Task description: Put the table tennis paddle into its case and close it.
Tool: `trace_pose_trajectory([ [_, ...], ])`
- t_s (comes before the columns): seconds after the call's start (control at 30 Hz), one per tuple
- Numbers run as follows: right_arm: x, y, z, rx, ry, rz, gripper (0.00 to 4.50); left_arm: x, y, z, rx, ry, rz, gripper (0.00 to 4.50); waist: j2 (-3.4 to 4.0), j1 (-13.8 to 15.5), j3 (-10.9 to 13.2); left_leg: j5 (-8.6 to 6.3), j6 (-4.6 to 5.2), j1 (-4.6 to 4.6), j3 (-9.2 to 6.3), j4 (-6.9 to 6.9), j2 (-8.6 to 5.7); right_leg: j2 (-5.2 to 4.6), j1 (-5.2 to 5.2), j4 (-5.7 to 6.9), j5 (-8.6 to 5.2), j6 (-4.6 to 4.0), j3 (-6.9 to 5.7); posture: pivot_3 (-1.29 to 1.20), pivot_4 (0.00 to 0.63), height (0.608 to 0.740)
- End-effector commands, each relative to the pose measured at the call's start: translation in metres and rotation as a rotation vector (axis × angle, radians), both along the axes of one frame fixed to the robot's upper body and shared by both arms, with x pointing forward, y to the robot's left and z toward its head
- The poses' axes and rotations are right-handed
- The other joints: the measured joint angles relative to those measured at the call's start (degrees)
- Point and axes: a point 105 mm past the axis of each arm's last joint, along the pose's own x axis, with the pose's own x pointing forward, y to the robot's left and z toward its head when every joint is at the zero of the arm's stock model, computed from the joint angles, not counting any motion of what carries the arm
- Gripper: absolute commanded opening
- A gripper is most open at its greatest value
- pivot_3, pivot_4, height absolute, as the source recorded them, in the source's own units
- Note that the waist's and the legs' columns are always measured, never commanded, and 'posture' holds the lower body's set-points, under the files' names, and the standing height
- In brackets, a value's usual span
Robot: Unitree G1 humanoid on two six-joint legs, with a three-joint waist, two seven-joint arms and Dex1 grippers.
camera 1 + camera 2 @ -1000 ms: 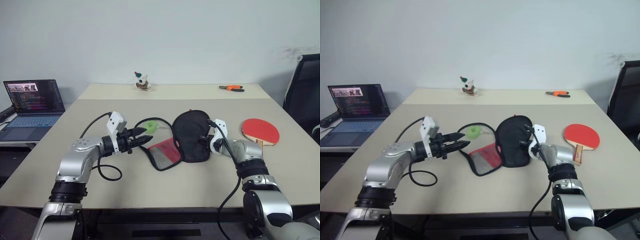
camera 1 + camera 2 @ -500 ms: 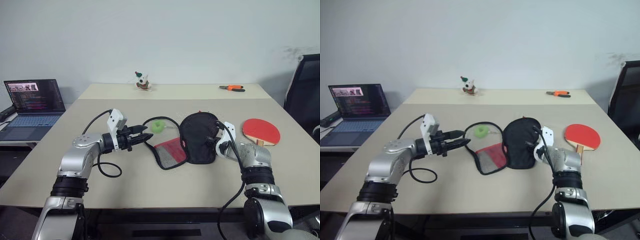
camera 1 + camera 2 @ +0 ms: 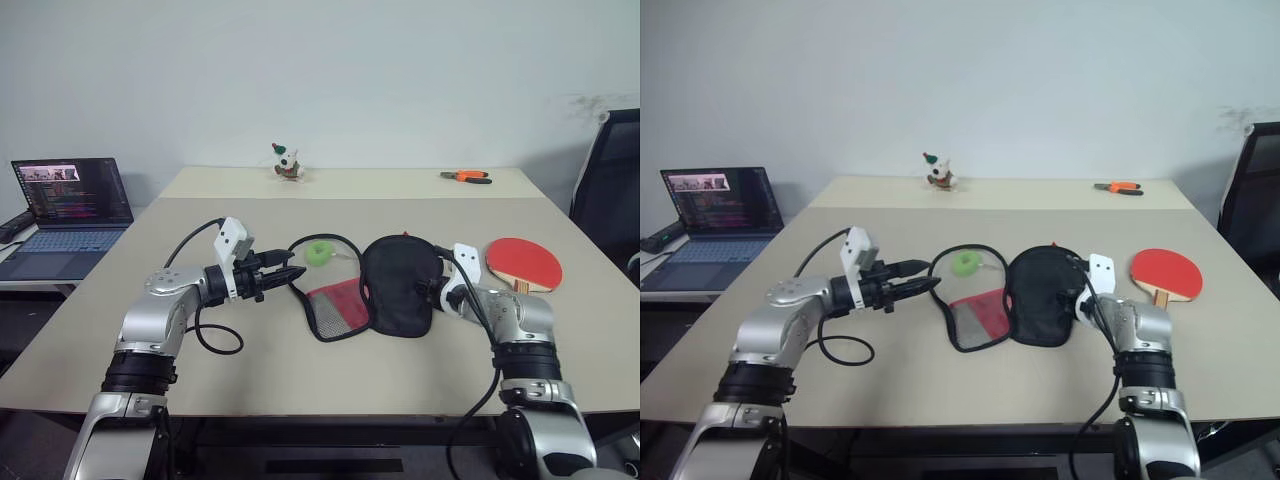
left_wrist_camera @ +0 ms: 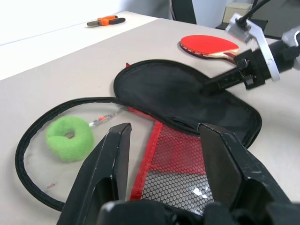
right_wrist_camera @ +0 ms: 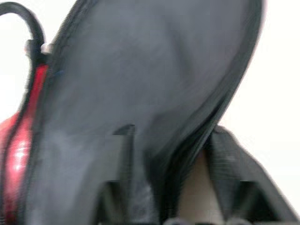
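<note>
Open case mid-table between the two grippers — red paddle just beyond the right gripper.

Both arms: silver-grey metallic shells in rounded segments, split by black ribbed joint rings at elbow and upper arm. Left arm and right arm look alike in build. Each wrist carries a small white angular block (camera housing, by its place), left one, right one. Black cable runs from each block: left cable loops under the forearm, right cable hangs along the arm. Left gripper: two matte black fingers, broad, faceted, tapering to blunt tips. Right gripper likewise black, small black hardware behind the fingers
</note>
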Motion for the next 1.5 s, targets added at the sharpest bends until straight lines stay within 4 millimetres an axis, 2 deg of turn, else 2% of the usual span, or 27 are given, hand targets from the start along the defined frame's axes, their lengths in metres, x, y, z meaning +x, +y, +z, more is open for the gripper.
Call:
trace_pose_trajectory([
  [0.03,0.002,-0.008,0.038,-0.088,-0.15,0.026,3.8,-0.004,-0.005,0.016,-0.02,-0.048,-0.032,2.47,0.01,0.02,0.0,0.0,0.0,0.0,0.0,0.0,0.0,0.0,-0.01,0.0,0.0,0.0,0.01,0.0,0.15,0.74],
  [0.07,0.001,-0.015,0.045,-0.11,-0.177,0.018,4.17,-0.008,-0.008,0.015,-0.017,-0.043,-0.053,2.47,0.01,0.03,0.0,0.0,0.0,-0.02,0.0,0.0,0.01,0.0,-0.02,0.0,0.0,0.0,0.01,0.0,0.15,0.74],
  [0.13,0.001,-0.029,0.055,-0.128,-0.208,-0.014,4.17,-0.016,-0.013,0.013,0.007,-0.034,-0.106,2.47,0.0,0.04,0.0,0.0,0.0,-0.03,0.0,0.0,0.01,0.0,-0.03,0.0,0.0,0.0,0.02,0.0,0.15,0.74],
  [0.2,0.004,-0.058,0.061,-0.163,-0.226,-0.127,4.17,-0.025,-0.021,0.011,0.035,-0.033,-0.172,2.47,0.0,0.06,0.0,0.0,0.0,-0.04,0.01,0.0,0.01,0.0,-0.03,-0.02,0.0,0.0,0.02,0.0,0.15,0.74],
  [0.3,0.007,-0.098,0.056,-0.224,-0.203,-0.296,4.17,-0.024,-0.029,0.017,0.032,-0.046,-0.192,2.47,0.0,0.14,0.0,0.0,0.0,-0.04,0.0,0.01,0.01,-0.01,-0.01,-0.01,0.0,0.0,0.03,0.0,0.15,0.74],
  [0.47,0.007,-0.124,0.04,-0.243,-0.163,-0.442,4.17,-0.019,-0.038,0.022,0.035,-0.06,-0.222,2.47,0.0,0.02,0.0,0.0,0.0,-0.04,0.03,0.01,0.01,0.01,0.0,0.0,0.0,-0.01,0.05,0.0,0.15,0.74],
  [0.6,0.003,-0.132,0.023,-0.255,-0.119,-0.489,4.17,-0.017,-0.042,0.024,0.051,-0.068,-0.242,2.47,0.01,-0.3,0.01,0.0,0.0,-0.03,0.13,-0.01,0.02,0.01,-0.02,-0.01,0.0,0.0,0.08,0.0,0.15,0.74],
  [0.83,-0.005,-0.133,0.0,-0.25,-0.052,-0.506,4.17,-0.016,-0.043,0.026,0.063,-0.077,-0.256,2.47,0.01,-0.32,0.01,0.0,0.01,-0.04,0.1,0.01,0.02,0.01,-0.02,-0.01,0.0,0.0,0.07,0.0,0.15,0.74],
  [1.13,-0.011,-0.129,-0.017,-0.211,-0.014,-0.519,4.17,-0.015,-0.041,0.025,0.067,-0.082,-0.248,2.47,0.01,-0.32,0.01,0.0,0.01,-0.03,0.08,0.02,0.02,0.02,-0.01,0.01,0.0,0.0,0.06,0.0,0.15,0.74],
  [1.23,-0.008,-0.133,-0.018,-0.206,-0.014,-0.524,3.58,-0.014,-0.04,0.025,0.069,-0.084,-0.245,2.47,0.01,-0.32,0.01,0.0,0.01,-0.02,0.09,0.02,0.02,0.02,0.01,0.01,0.0,0.0,0.06,0.0,0.15,0.74],
  [1.43,-0.003,-0.139,-0.02,-0.199,-0.009,-0.531,1.53,-0.013,-0.039,0.024,0.072,-0.084,-0.239,2.47,-0.01,-0.31,-0.01,0.0,0.01,0.11,0.11,0.06,-0.01,0.01,0.16,0.0,0.04,0.07,0.07,0.0,0.15,0.74],
  [1.5,-0.002,-0.139,-0.02,-0.2,-0.012,-0.53,1.12,-0.013,-0.038,0.023,0.075,-0.082,-0.237,2.47,-0.04,-0.32,-0.02,0.0,0.01,0.15,0.13,0.07,-0.02,0.01,0.19,0.0,0.05,0.09,0.08,0.0,0.15,0.74],
])
